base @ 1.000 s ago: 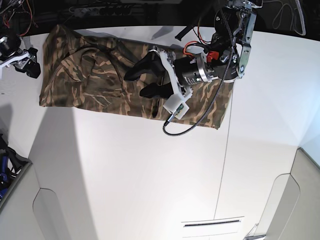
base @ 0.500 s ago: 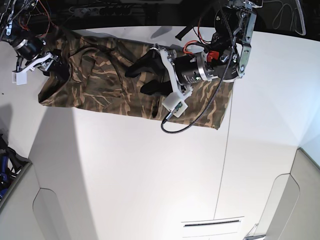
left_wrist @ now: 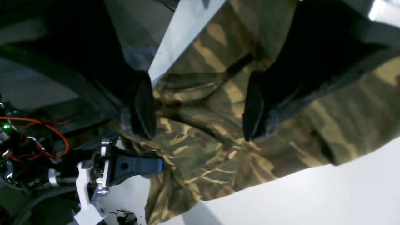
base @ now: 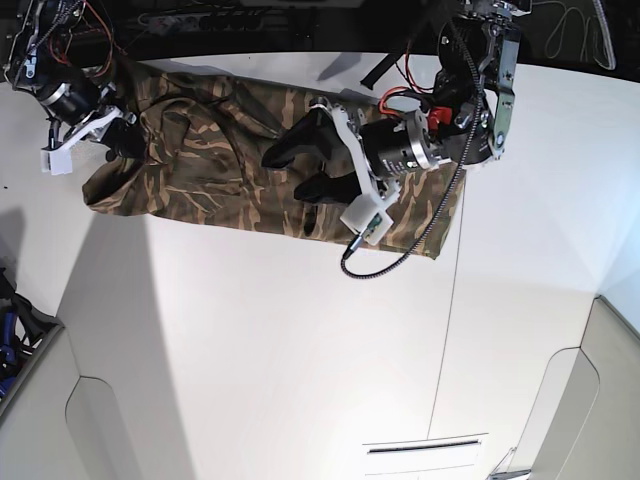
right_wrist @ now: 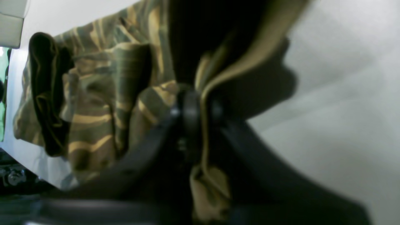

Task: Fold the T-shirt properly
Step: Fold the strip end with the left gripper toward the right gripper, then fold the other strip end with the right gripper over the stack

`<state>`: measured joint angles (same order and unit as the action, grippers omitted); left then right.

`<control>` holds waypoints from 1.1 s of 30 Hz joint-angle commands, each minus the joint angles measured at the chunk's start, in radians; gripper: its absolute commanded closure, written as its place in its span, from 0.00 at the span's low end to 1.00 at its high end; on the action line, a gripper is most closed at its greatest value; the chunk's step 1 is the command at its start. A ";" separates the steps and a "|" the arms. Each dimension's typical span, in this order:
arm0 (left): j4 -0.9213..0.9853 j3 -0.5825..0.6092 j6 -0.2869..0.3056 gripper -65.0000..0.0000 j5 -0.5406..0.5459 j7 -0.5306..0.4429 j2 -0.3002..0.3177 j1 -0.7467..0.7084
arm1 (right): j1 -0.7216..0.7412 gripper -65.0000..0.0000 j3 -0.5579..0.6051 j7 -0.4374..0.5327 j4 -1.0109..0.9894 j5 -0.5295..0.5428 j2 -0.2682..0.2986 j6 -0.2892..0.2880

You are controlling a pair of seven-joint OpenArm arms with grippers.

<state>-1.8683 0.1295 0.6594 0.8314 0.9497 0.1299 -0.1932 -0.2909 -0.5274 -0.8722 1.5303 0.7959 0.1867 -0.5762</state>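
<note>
The camouflage T-shirt (base: 210, 150) lies bunched in a long band across the far side of the white table (base: 300, 350). My right gripper (base: 112, 140) is at the shirt's left end, shut on a fold of the fabric; in the right wrist view the pinched cloth (right_wrist: 203, 90) runs between the closed fingertips of the gripper (right_wrist: 195, 104). My left gripper (base: 287, 172) hovers open over the shirt's middle. In the left wrist view its two black fingers (left_wrist: 143, 106) stand wide apart above the wrinkled T-shirt (left_wrist: 203, 150), with nothing between them.
Cables and electronics (base: 200, 18) line the dark back edge behind the shirt. A black cable (base: 390, 255) loops from the left wrist over the shirt's right end. A seam (base: 450, 330) runs down the table, and a slot (base: 425, 447) sits near the front edge.
My right gripper has come in from the table's left onto the shirt's left end and shut on the fabric, bunching it. The left gripper shifted slightly right, still open.
</note>
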 commanded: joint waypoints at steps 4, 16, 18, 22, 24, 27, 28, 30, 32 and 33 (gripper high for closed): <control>-0.031 -0.042 0.007 0.29 0.026 -0.016 -0.002 0.010 | 0.003 1.00 -0.008 0.008 0.012 0.012 0.013 -0.004; -0.106 -0.253 0.007 0.29 0.024 0.046 0.039 0.007 | 0.030 1.00 -0.222 -0.055 0.012 0.067 0.174 -0.003; -0.106 -0.296 0.007 0.29 0.025 0.074 0.037 0.007 | 0.052 1.00 -0.268 -0.100 0.012 0.108 0.216 -0.004; -0.106 -0.334 0.006 0.29 0.025 0.102 0.037 -0.008 | 0.117 1.00 -0.331 -0.144 0.013 0.139 0.276 -0.004; -0.103 -0.331 0.006 0.29 0.026 0.098 0.036 -0.033 | 0.148 1.00 -0.336 -0.178 0.027 0.166 0.286 -0.006; -0.089 -0.322 0.006 0.29 0.025 0.077 0.036 -0.079 | 0.172 1.00 -0.329 -0.192 0.093 0.177 0.266 -0.009; -0.082 -0.316 0.006 0.29 0.024 0.062 0.036 -0.094 | 0.178 1.00 -0.325 -0.194 0.125 0.177 0.252 -0.009; -0.060 -0.304 0.006 0.29 0.024 0.033 0.036 -0.115 | 0.180 1.00 -0.315 -0.195 0.201 0.176 0.215 -0.009; -0.029 -0.283 0.006 0.29 0.024 0.008 0.036 -0.125 | 0.180 1.00 -0.295 -0.195 0.288 0.160 0.169 -0.008; -0.013 -0.269 0.006 0.29 0.024 0.002 0.036 -0.125 | 0.180 1.00 -0.280 -0.195 0.327 0.152 0.145 -0.008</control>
<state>-1.8668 -0.1394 0.6594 0.8295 0.9714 0.1635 -0.3237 -0.1196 -0.8040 -1.0904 1.8435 0.9188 0.3145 -0.5793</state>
